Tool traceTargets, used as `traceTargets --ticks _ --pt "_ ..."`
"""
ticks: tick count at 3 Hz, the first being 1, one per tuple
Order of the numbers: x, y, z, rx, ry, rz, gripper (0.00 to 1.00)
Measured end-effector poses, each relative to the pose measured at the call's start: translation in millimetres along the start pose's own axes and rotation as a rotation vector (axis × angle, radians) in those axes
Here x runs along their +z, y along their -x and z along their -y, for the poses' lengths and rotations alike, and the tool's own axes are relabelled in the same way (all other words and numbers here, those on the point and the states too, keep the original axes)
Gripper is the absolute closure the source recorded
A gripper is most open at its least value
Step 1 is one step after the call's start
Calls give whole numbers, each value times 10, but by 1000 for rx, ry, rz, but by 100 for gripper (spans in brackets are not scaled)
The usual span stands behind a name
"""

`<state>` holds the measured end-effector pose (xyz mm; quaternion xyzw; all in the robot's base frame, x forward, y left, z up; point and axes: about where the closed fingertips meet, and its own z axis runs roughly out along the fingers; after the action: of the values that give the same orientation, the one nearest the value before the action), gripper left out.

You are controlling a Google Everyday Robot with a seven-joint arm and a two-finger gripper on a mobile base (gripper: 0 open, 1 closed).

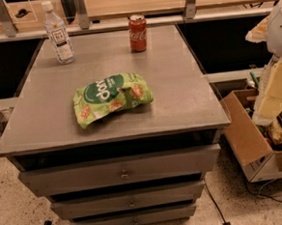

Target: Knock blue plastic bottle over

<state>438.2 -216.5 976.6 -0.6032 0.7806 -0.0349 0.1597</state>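
The blue plastic bottle [58, 33] stands upright at the far left corner of the grey cabinet top [178, 97]. It is clear and slim, with a white cap and a white-and-blue label. My gripper [274, 88] shows as pale cream and white parts at the right edge of the view. It is off the cabinet's right side, far from the bottle and touching nothing on the top.
A red cola can [138, 33] stands upright at the far middle of the top. A green snack bag [112, 98] lies in the middle. The cabinet has drawers [123, 173] in front. An open cardboard box [251, 135] and cables sit on the floor at the right.
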Motion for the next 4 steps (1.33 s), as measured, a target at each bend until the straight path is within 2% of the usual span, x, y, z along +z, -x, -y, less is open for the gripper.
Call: traceTargets --ticks 1,2,3,4 --pt "0 0 0 0 0 0 0" --pt "-10 14 63 50 5 68 0" --pt "7 99 203 147 30 212 0" --pt "7 236 312 228 32 321 0"
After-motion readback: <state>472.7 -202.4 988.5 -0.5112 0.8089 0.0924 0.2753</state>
